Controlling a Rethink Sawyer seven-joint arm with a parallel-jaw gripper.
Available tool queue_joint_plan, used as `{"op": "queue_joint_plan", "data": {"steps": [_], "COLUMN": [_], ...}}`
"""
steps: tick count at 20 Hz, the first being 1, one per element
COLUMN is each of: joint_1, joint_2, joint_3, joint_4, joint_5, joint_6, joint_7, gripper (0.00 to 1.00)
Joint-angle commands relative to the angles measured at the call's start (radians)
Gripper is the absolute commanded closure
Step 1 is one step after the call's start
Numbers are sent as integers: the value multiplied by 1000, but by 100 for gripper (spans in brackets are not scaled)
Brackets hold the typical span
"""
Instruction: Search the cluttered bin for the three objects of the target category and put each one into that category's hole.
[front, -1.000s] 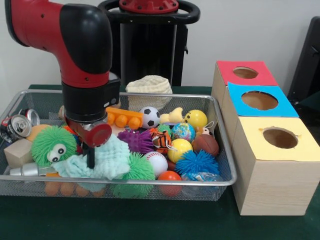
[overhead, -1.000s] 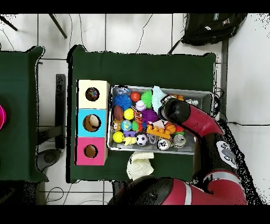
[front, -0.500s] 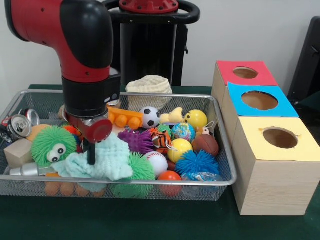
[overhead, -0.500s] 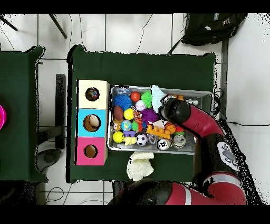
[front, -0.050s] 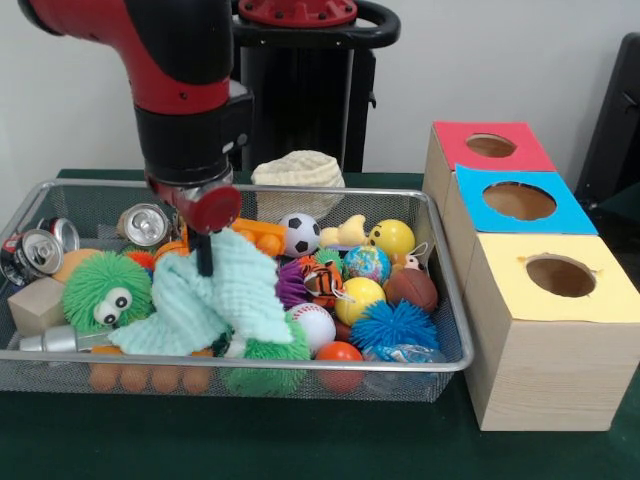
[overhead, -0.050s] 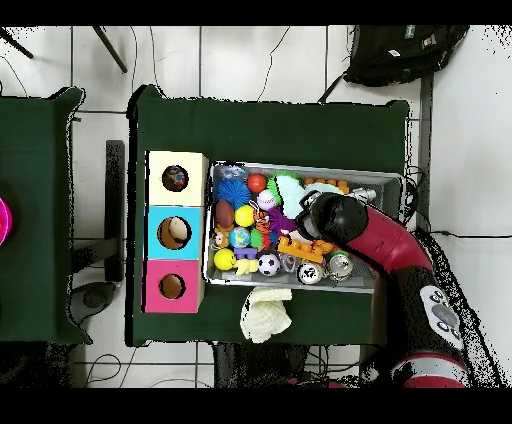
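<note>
My gripper hangs over the left half of the wire bin and is shut on a mint-green cloth. The cloth is pulled up into a peak, and its lower edge still drapes over the toys beneath. From overhead, the gripper is hidden under the arm's wrist, with the mint-green cloth showing beside it. A cream cloth lies on the table behind the bin. To the right stand three boxes with holes: red, blue and yellow.
The bin holds several balls, a green fuzzy toy, spiky toys, an orange block toy, a wood block and cans. Overhead, the cream cloth lies just outside the bin's rim.
The gripper has risen and shifted slightly right, lifting the mint-green cloth off the pile. A can behind the arm has come into sight.
</note>
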Motion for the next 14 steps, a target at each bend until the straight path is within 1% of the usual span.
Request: {"op": "queue_joint_plan", "data": {"steps": [1, 5, 14], "joint_1": [23, 45, 94], "joint_2": [-77, -98, -147], "joint_3": [79, 69, 46], "joint_4": [114, 118, 155], "joint_5": [57, 69, 112], "joint_6": [153, 181, 234], "joint_7": [113, 134, 180], "gripper": [100, 100, 100]}}
